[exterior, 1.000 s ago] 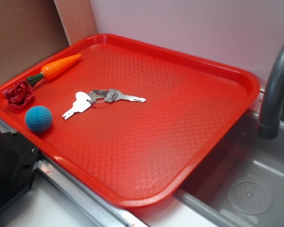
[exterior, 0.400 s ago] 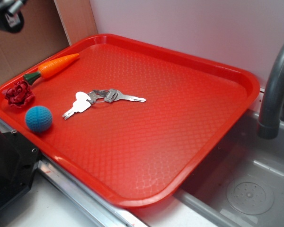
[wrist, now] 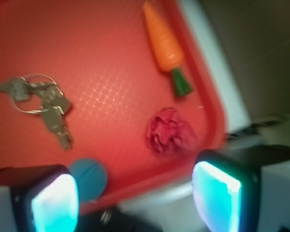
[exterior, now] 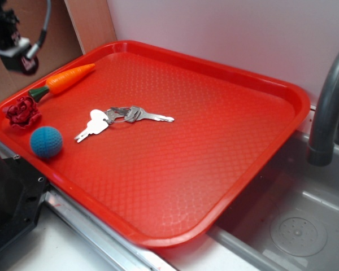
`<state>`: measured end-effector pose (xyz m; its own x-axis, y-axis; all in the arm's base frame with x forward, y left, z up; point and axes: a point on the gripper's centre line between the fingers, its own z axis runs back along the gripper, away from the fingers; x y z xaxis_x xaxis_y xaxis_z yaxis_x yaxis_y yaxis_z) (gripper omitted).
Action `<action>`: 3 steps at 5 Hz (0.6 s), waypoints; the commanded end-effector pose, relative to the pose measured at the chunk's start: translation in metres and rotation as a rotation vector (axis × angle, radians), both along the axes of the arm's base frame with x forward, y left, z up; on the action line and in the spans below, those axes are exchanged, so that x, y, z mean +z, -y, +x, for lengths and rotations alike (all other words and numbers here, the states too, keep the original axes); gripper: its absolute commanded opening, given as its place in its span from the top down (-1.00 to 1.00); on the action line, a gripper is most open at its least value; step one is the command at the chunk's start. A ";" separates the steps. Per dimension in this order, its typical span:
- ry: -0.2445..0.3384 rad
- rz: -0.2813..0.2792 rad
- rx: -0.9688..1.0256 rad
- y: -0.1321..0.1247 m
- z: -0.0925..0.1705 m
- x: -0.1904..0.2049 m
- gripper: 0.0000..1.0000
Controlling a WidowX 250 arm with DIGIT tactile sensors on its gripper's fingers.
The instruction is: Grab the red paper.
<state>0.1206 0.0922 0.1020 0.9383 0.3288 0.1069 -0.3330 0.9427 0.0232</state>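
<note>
The red paper (exterior: pixel 22 111) is seen in the left corner of the red tray (exterior: pixel 231 141), between one toy carrot (exterior: pixel 64 81) and one blue ball (exterior: pixel 46 141). The gripper (wrist: pixel 135 198) is held wide apart and empty (well above it). One bunch of keys (exterior: pixel 121 118) lies mid-tray.

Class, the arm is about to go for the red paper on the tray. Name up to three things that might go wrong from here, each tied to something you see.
1. The red paper sits right by the tray rim, so an end effector finger may hit the rim.
2. The blue ball lies close beside the paper; a finger could knock it rolling.
3. The toy carrot has its green end near the paper and might be nudged or pinched instead.
</note>
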 end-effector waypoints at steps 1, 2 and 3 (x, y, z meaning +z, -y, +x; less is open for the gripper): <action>0.000 0.003 -0.051 -0.024 0.004 -0.034 -1.00; -0.033 0.004 -0.102 -0.023 0.013 -0.050 -1.00; -0.075 0.018 -0.157 -0.035 0.008 -0.064 -1.00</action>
